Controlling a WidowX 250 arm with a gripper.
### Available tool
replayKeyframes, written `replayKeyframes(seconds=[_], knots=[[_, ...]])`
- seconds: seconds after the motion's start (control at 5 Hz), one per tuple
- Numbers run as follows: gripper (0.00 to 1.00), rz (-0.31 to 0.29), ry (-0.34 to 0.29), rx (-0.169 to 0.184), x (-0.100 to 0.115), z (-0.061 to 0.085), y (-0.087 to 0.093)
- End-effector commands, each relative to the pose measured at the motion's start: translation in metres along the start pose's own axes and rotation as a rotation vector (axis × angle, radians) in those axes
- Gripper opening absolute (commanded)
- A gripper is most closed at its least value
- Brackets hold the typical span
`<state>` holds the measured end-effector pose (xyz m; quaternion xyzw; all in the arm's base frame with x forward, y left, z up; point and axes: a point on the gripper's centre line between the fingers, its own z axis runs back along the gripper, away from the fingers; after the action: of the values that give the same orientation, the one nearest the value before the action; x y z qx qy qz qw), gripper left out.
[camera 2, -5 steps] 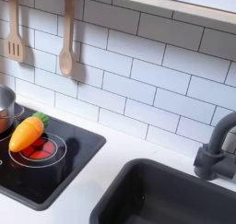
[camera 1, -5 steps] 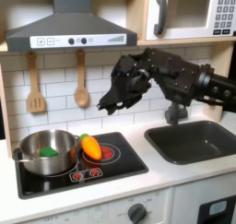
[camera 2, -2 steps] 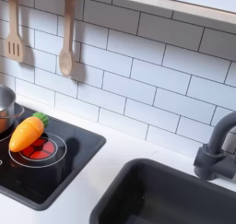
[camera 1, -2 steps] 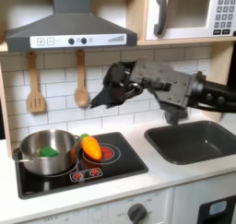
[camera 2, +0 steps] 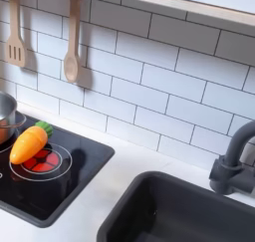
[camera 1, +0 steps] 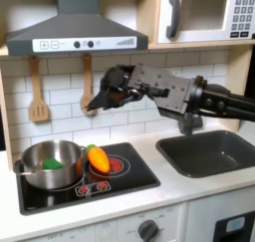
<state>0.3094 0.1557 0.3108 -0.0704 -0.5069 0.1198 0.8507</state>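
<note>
carrot (camera 1: 98, 158) lies on the stove (camera 1: 125, 174), flat beside the pot (camera 1: 52, 162), just right of it in the first exterior view. gripper (camera 1: 98, 101) hangs well above, nothing in it; cannot tell if fingers are spread. risks: dropping straight down could clip the pot rim or roll the carrot; wooden spoon (camera 1: 88, 99) hangs close behind.
</note>
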Motion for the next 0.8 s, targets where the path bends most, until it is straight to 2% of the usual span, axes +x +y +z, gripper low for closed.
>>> replayKeyframes(seconds=[0.0, 0.4, 0.6], knots=[[0.00, 0.015, -0.033, -0.022, 0.015, -0.006, -0.004], [0.00, 0.051, -0.056, -0.056, 0.031, -0.008, -0.007], [0.00, 0.050, -0.061, -0.080, 0.040, -0.008, -0.012]])
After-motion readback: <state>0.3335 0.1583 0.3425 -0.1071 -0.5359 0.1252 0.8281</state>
